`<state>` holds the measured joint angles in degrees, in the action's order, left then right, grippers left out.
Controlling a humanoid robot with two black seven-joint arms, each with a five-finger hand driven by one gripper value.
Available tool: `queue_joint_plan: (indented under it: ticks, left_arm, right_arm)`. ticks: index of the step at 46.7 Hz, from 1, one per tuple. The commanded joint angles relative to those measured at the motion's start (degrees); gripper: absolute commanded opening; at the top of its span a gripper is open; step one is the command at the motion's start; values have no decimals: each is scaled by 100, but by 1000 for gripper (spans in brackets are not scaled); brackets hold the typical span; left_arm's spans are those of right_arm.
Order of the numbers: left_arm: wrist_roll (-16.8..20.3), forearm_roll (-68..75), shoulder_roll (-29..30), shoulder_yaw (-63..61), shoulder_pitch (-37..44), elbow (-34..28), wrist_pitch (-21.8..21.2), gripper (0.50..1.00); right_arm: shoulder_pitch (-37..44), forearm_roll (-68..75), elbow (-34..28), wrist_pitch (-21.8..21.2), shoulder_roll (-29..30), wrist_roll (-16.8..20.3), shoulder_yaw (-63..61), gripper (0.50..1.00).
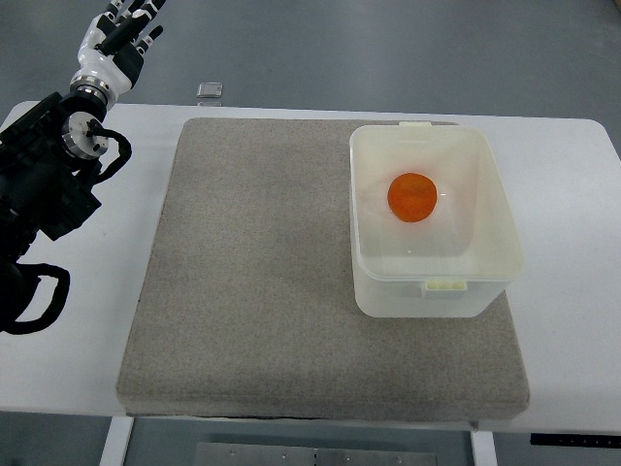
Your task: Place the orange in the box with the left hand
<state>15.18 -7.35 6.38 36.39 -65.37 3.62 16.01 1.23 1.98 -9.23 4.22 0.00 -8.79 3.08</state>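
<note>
The left hand [124, 34] sits up past the tabletop's [78, 388] far left corner, and its fingertips run off the top of the picture, so how the fingers are set can't be read. The arm is sliced by the left edge too. The tabletop's near edge drops out at the bottom. A small metallic item [211, 90] at the far edge is too tiny to name.

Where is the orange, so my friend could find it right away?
Look at the grey mat on the white table, then at the clear plastic box on its right side. The orange sits inside that box, the only brightly coloured, round thing there.
</note>
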Motion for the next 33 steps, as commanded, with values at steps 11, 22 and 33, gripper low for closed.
queue_joint_plan:
  ticks: [11,22,33]
  left_arm:
    - [73,-3,-242,35,86,43,315,936]
    - [73,-3,-269,43,139,148,403,954]
    - [73,-3,-427,52,139,148,333,951]
  right_arm:
    - [0,-5,0,0,0,0,0,926]
    - [0,4,0,0,0,0,0,926]
    - [0,-5,0,0,0,0,0,926]
